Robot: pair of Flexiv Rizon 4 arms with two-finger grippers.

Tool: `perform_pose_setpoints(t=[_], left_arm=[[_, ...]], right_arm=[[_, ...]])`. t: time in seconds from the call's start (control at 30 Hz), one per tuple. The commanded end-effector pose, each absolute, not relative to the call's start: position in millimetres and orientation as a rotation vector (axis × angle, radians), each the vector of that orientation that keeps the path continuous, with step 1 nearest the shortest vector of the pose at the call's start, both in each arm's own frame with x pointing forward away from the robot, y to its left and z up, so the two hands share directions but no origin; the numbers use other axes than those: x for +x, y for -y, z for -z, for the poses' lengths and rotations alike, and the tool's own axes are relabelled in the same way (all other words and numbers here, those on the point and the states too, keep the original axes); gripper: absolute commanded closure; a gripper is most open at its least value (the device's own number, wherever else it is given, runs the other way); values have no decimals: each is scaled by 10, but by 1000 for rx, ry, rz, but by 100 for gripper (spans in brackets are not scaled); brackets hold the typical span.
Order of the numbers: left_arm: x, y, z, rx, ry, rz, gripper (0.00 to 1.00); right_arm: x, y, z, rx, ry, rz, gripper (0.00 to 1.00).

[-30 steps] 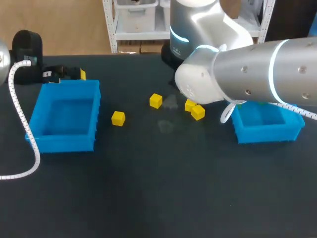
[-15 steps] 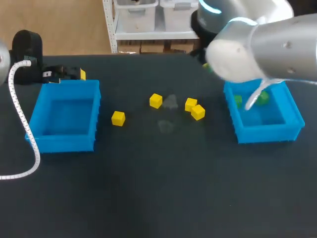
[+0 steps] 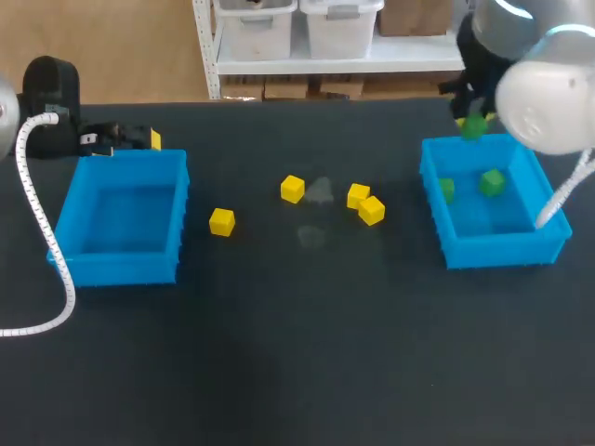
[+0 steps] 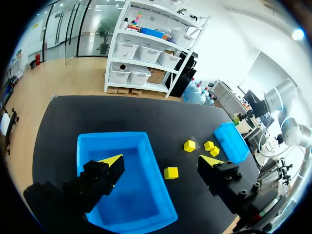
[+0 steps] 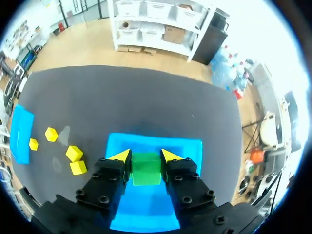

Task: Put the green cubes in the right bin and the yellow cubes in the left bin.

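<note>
Clamped on a green cube (image 5: 146, 169) above the right bin (image 5: 190, 146), the right gripper (image 5: 146, 156) risks bouncing it out if released high; the left gripper (image 4: 161, 160) gapes over the left bin (image 4: 136, 195).

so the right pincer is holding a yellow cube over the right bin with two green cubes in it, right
The held cube is green, not yellow; the right wrist view shows it clamped in the right pincer. It is over the right bin, with two green cubes inside.
</note>
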State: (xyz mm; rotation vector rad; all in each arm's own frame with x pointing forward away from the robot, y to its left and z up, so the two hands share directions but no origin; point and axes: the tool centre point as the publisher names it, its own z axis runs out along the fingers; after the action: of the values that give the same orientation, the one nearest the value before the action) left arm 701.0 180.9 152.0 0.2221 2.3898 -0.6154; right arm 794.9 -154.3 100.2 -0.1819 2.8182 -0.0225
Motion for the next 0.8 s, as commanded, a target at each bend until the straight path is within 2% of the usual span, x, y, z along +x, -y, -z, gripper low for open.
perform_pose_setpoints(t=[0.03, 0.47, 0.5, 0.6, 0.63, 0.8], left_arm=[[7005, -1832, -1503, 227, -2380, 628, 0], [7005, -1832, -1503, 227, -2380, 628, 0], [7005, -1832, -1503, 227, -2380, 628, 0], [7005, -1832, -1503, 227, -2380, 628, 0], [7005, -1832, -1503, 227, -2380, 628, 0], [7005, -1832, -1503, 227, -2380, 628, 0]], right_arm=[[7773, 1656, -867, -148, -2636, -38, 100], [7727, 1719, -667, -78, -2659, -62, 100], [7729, 1719, -671, -80, -2657, -62, 96], [7737, 1720, -678, -84, -2656, -55, 53], [7739, 1717, -686, -90, -2653, -59, 0], [7733, 1709, -703, -99, -2644, -80, 0]])
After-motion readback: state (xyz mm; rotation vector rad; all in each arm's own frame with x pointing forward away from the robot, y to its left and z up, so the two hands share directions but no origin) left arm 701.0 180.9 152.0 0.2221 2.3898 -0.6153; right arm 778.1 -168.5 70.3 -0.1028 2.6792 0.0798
